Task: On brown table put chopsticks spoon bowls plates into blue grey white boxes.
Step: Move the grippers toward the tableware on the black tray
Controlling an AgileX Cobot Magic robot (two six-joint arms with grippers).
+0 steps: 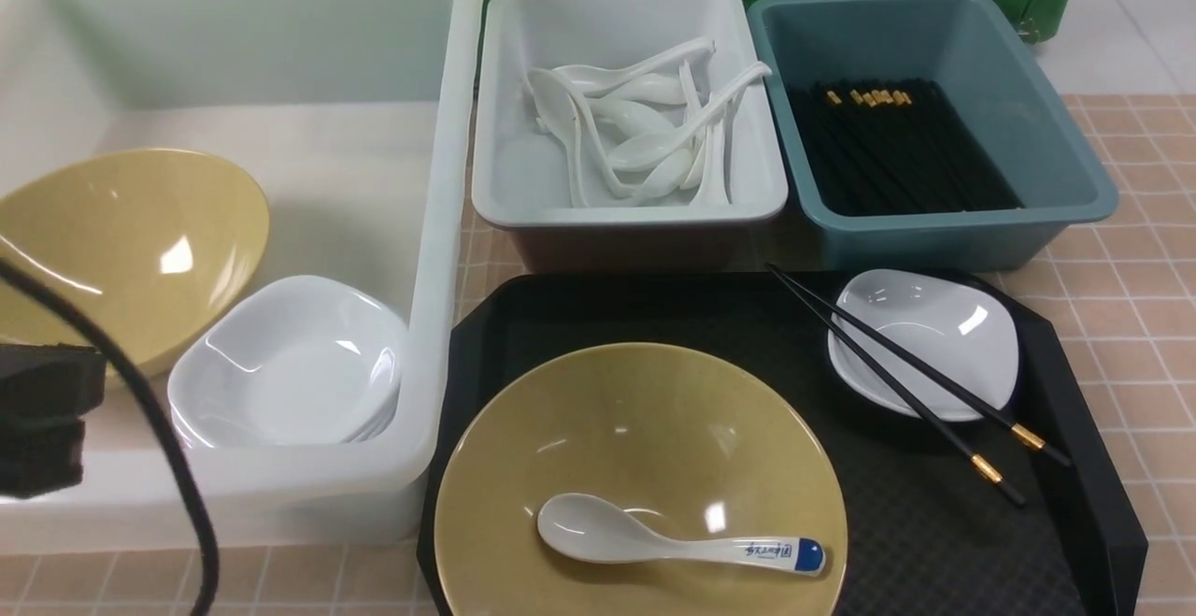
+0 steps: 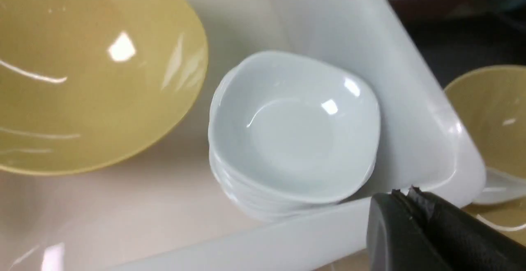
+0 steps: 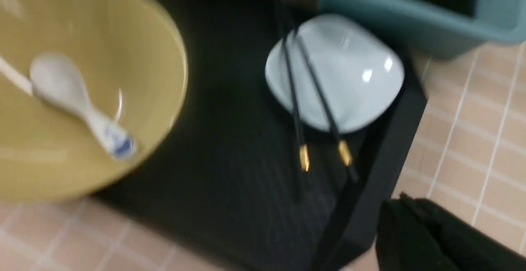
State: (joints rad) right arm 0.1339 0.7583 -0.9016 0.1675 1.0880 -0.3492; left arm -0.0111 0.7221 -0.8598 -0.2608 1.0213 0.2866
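Left claw (image 2: pixel 404 195): I read it as clenched, jaws pressed flat together with nothing between them. It hangs over the near wall of the white box (image 2: pixel 411 110), close to that wall's corner.

- Just across the wall from this claw, inside the box: the stack of plates (image 2: pixel 294 139), white, nested, sitting upright against the wall.
- Further from the claw, also inside the box: the boxed bowl (image 2: pixel 82 77), yellow, resting tilted, apart from the stack.

Right claw (image 3: pixel 404 201): also clenched and empty. My wrist picture here is blurred, so fine detail is poor. The claw hovers over the tiled surface (image 3: pixel 472 139), just off the edge of the black tray (image 3: pixel 230 139).

- Nearest this claw: the gold-banded ends of the loose chopsticks (image 3: pixel 312 94). The pair lies side by side across the loose plate (image 3: pixel 353 69), with the banded ends reaching past the rim over the tray.
- Beyond the plate from the claw: the blue box (image 3: pixel 390 20).
- Off to the claw's left, on the same tray: the tray bowl (image 3: pixel 82 139), yellow, with the loose spoon (image 3: pixel 70 90) lying inside it. The spoon is white with a blue mark at the handle end.

From the front camera, well away from both claws and beyond the tray:

- The grey box (image 1: pixel 495 130) holds a pile of spoons (image 1: pixel 645 130), all white.
- The blue box beside it holds a bundle of chopsticks (image 1: pixel 897 158), black with gold bands at the far end.
- The two boxes stand side by side. The white box is just left of the grey one.
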